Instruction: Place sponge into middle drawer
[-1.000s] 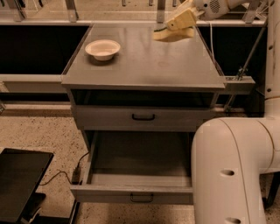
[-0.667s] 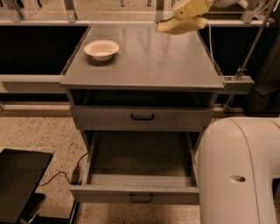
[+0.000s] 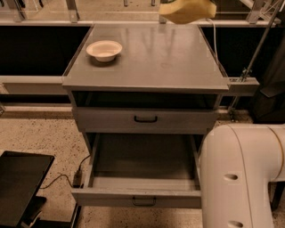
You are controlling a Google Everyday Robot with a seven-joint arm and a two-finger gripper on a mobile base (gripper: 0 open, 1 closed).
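Pale yellow sponge (image 3: 187,10) aloft at the top edge, right of centre.
Its soft, wavy-edged foam hangs above the smooth grey cabinet top (image 3: 151,67). The gripper is beyond the frame, so I cannot tell its hold. An open drawer (image 3: 111,196) gapes below.

The sponge (image 3: 187,10) is jammed right up against the top edge. Its upper part is cropped off and the rest is smeared into a pale yellow blob, so no telling which face is which. The tool is somewhere above that edge, fully out of frame. The big white arm (image 3: 242,178) runs off the right and bottom edges and covers the right front corner of the open drawer (image 3: 142,162). The slot (image 3: 142,99) under the table (image 3: 156,62) top is too dark to see into. The black thing (image 3: 20,187) bottom left is cropped, can't tell what it is.
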